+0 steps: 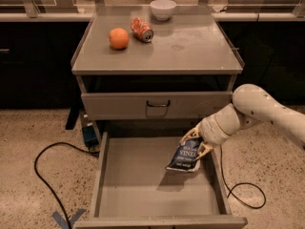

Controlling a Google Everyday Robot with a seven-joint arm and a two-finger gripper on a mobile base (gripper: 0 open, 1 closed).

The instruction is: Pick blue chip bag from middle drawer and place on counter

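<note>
The blue chip bag point(185, 157), dark blue foil with white lettering, hangs from my gripper point(194, 143), lifted above the right side of the open middle drawer point(138, 185). The gripper's pale fingers are shut on the bag's top edge. My white arm point(259, 111) comes in from the right. The counter point(190, 49) is the grey cabinet top above, well up and left of the gripper.
On the counter lie an orange point(118, 38), a tipped orange-red soda can point(142, 29) and a white bowl point(163, 9). A closed drawer front with a dark handle point(157, 104) sits just above the open drawer. A black cable point(47, 175) loops on the floor.
</note>
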